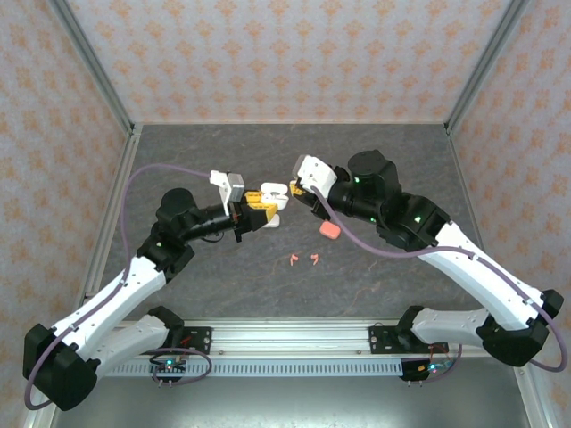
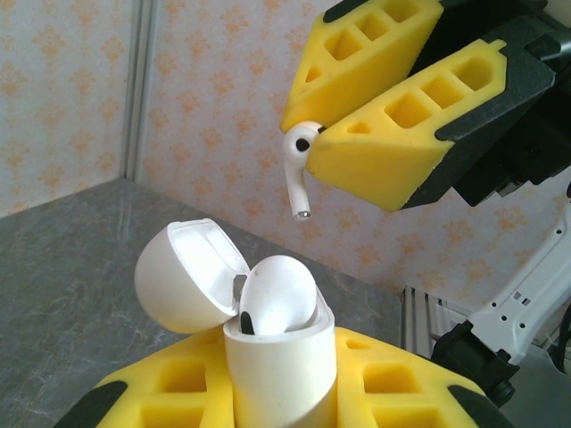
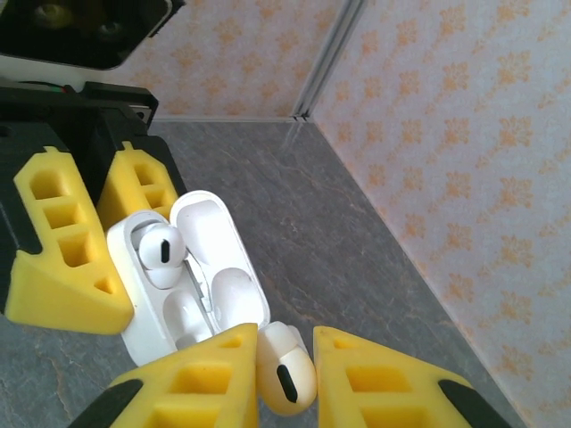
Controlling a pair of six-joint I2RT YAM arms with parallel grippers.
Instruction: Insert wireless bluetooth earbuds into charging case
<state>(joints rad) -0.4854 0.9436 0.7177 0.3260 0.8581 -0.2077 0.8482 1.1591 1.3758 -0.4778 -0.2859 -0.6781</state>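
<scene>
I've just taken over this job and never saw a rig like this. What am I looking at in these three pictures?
Two robot arms are bolted at the near edge of a table. The wide picture looks down from above and behind them. The other two come from a camera on each wrist, so the yellow fingers at the bottom are that arm's own. The left gripper is shut on an open white charging case with one white earbud seated inside. The right gripper is shut on a second white earbud, over the case, apart from it. On the table lie a salmon-pink case and two pink earbuds.
</scene>
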